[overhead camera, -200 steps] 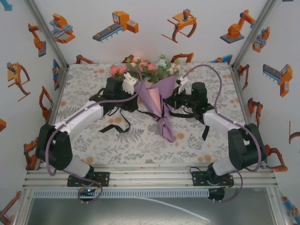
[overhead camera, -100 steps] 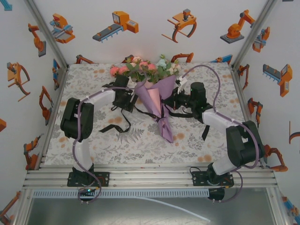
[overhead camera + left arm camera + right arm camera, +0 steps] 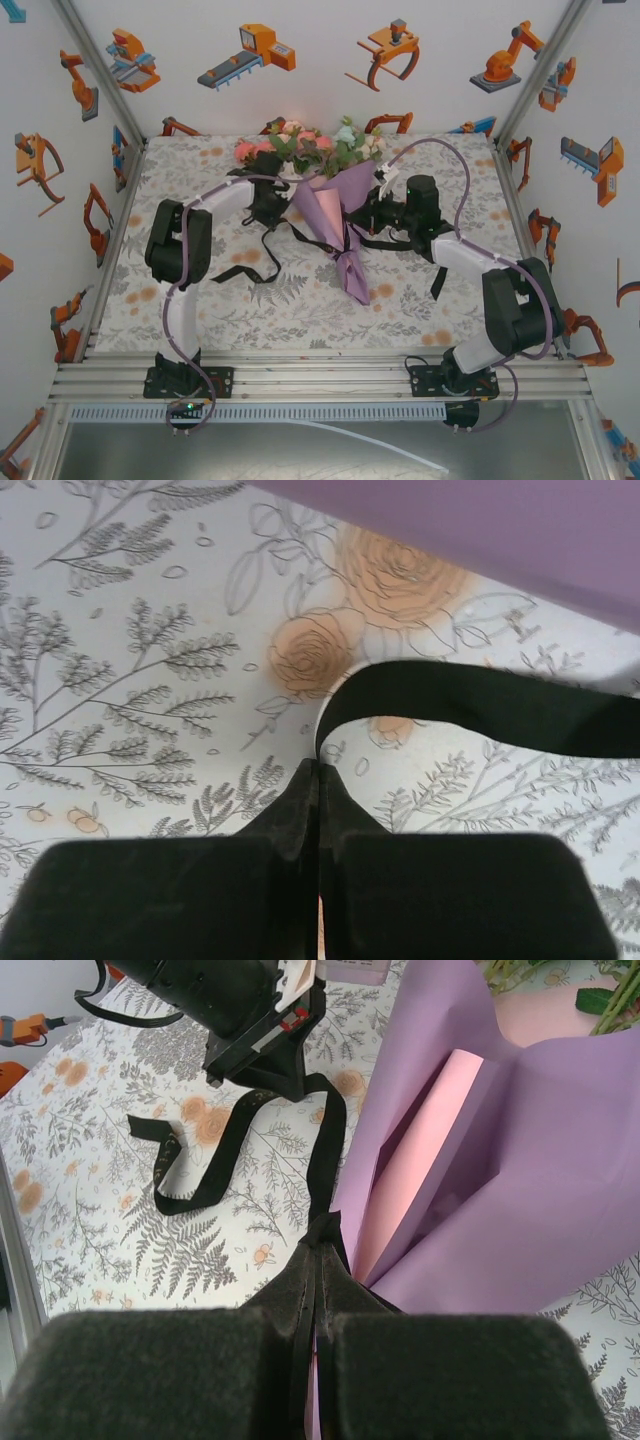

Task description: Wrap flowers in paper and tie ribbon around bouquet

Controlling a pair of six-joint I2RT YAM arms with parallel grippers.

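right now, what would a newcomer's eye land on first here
The bouquet, pink and cream flowers in purple paper, lies in the middle of the floral tabletop. A black ribbon loops beside it, and the left end effector and right end effector are each shut on it.

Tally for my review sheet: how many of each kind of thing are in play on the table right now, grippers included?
bouquet: 1
ribbon: 1
grippers: 2, the left gripper and the right gripper, each shut on the ribbon
Total: 4
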